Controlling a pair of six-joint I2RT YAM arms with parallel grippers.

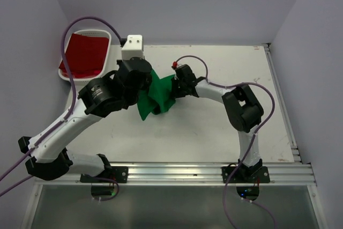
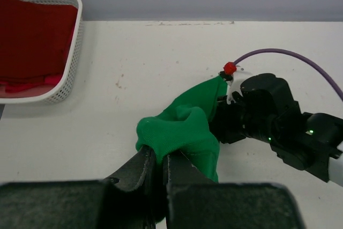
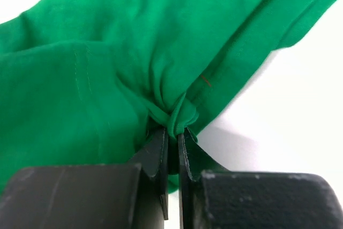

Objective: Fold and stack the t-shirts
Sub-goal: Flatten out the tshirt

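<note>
the white table [image 1: 214,127] carries at its far left corner a white basket [image 2: 60,90], and the red shirt [image 1: 83,54] lies inside it, well apart from both grippers. the green shirt [image 1: 155,97] is near the middle of the table, crumpled and stretched between the two arms, with its lower part reaching the surface. the left gripper [image 2: 159,156] has its fingers pressed together on a bunch of the green cloth at one side, and the right gripper [image 3: 171,138] is pinched tight on a twisted fold of the same shirt at the other side.
</note>
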